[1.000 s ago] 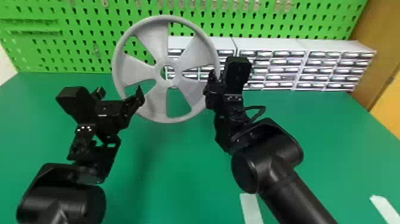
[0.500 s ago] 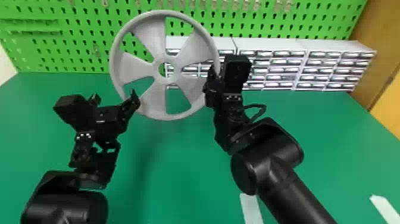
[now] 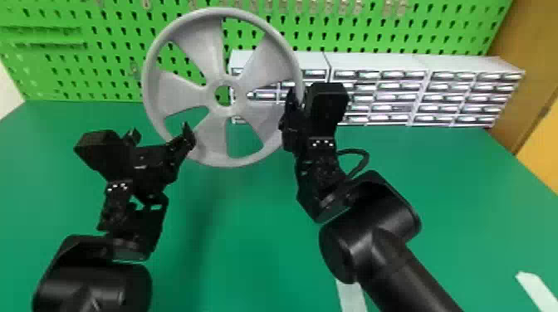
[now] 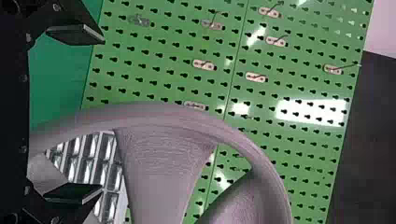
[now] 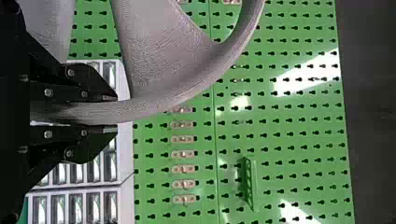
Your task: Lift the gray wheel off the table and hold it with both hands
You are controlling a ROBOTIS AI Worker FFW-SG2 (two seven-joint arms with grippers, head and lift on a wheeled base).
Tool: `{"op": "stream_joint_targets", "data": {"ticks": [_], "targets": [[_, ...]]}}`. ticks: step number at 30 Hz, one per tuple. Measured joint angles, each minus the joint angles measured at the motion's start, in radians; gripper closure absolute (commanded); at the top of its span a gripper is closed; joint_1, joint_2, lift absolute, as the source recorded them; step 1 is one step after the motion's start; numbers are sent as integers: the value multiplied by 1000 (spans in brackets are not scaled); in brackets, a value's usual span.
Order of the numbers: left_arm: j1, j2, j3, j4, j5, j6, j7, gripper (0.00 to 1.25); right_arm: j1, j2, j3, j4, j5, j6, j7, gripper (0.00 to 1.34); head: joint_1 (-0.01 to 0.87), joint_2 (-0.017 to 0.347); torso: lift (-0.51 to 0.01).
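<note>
The gray wheel (image 3: 199,103) is held upright above the table, its face toward me. My right gripper (image 3: 292,112) is shut on the right side of its rim; in the right wrist view the rim runs between the fingers of the right gripper (image 5: 116,114). At the wheel's lower left stands my left gripper (image 3: 160,135), open, one finger by the rim and the other off to the left. In the left wrist view the left gripper (image 4: 86,116) has its fingers wide apart, with the wheel's rim (image 4: 163,114) passing across the space between them.
Behind the wheel a green pegboard (image 3: 112,79) rises at the back of the green table (image 3: 249,249). White drawer units (image 3: 378,62) stand along the table's back, behind and right of the wheel. White tape strips (image 3: 351,294) lie near the front right.
The wheel has shifted slightly left and up in the head view. My left gripper has moved a little and stays open; the right keeps its hold on the rim.
</note>
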Motion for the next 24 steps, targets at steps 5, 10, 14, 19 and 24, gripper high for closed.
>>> {"op": "stream_joint_targets", "data": {"ticks": [5, 10, 14, 19, 24], "targets": [[-3, 0, 0, 0, 2, -4, 0, 179, 3, -3, 9, 0, 1, -1, 0, 1088, 711, 15, -98], [-3, 0, 3, 0, 2, -7, 0, 237, 3, -5, 8, 0, 2, 1, 0, 1088, 711, 15, -98], [-2, 0, 3, 0, 1, -9, 1, 242, 3, -5, -2, 0, 6, 6, 0, 1088, 711, 15, -98], [1, 0, 2, 0, 4, -10, 5, 380, 3, -5, -11, 0, 11, 8, 0, 1088, 711, 15, -98], [3, 0, -1, 0, 11, -10, 13, 562, -1, -4, -14, 0, 14, 8, 0, 1088, 711, 15, -98]]}}
